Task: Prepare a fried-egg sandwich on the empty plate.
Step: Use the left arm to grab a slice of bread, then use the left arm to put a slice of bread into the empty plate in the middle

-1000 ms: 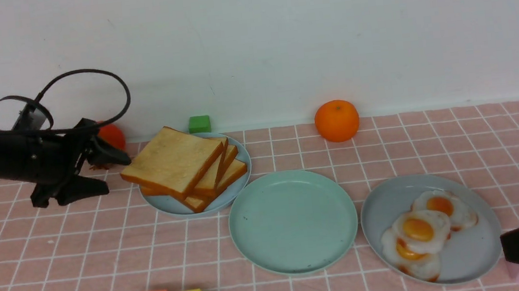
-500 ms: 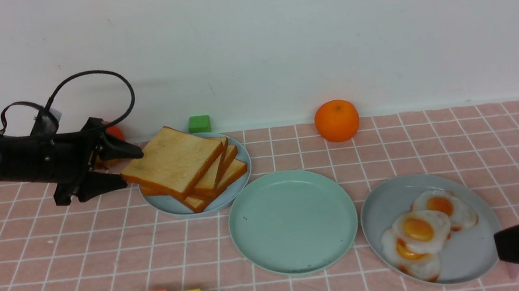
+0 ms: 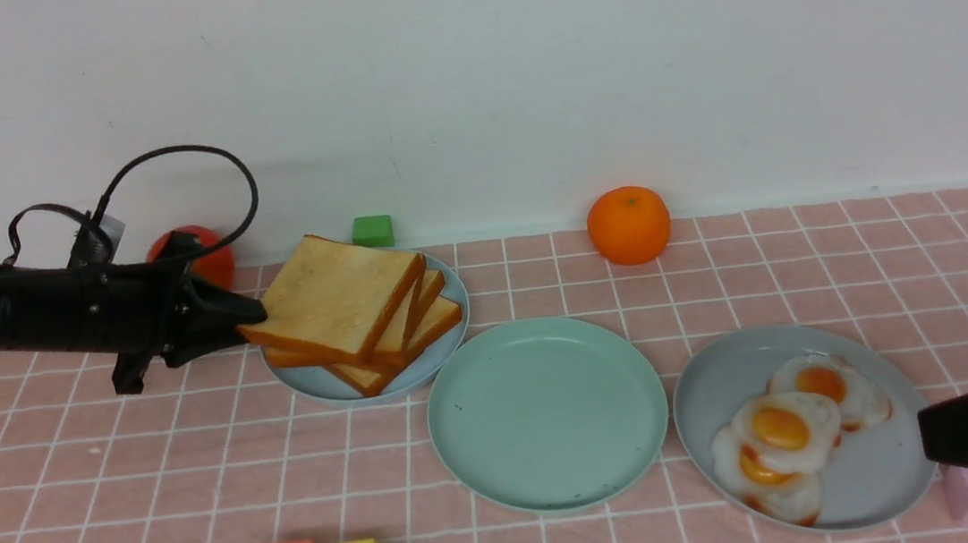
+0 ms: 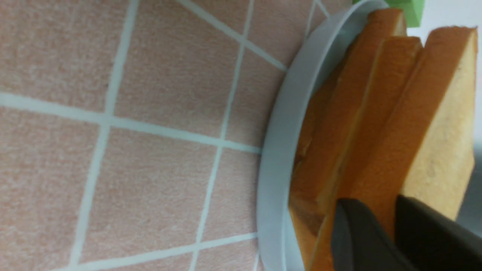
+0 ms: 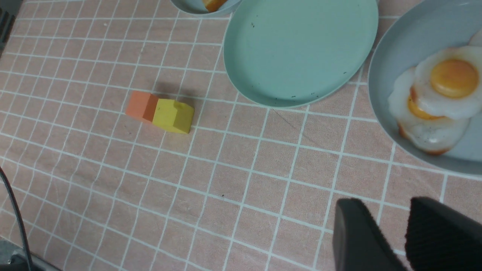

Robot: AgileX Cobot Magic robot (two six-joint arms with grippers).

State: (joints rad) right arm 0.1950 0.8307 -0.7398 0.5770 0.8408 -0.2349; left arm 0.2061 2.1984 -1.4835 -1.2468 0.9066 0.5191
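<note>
The mint-green plate (image 3: 548, 416) lay bare near the middle of the tiled table (image 3: 151, 522), between the larger grey-blue plate (image 3: 896, 473) with its fried eggs (image 3: 779, 427) and the pale blue plate (image 3: 316, 388) with its toast. No part of the sandwich was on it, so the work seemed to be at its opening step: fetching the bottom slice.

That slice was probably the top toast slice (image 3: 338, 296), which rested aslant over the other slices (image 3: 419, 337) on the pale blue plate. The left gripper (image 3: 254, 323) had its jaws drawn in on the near-left corner of it, one finger on each face, pinching the crust. The right gripper (image 5: 388, 229) stood with its fingers parted and nothing between them, near the grey-blue plate.

The next move called for a firm pinch, then a lift high enough to clear the slices beneath, a swing toward the robot's right and a level lowering onto the mint-green plate. Held by one corner, the slice might droop or twist, and a low lift could drag its neighbours along. An egg would then have to follow, and a second slice over it.
</note>
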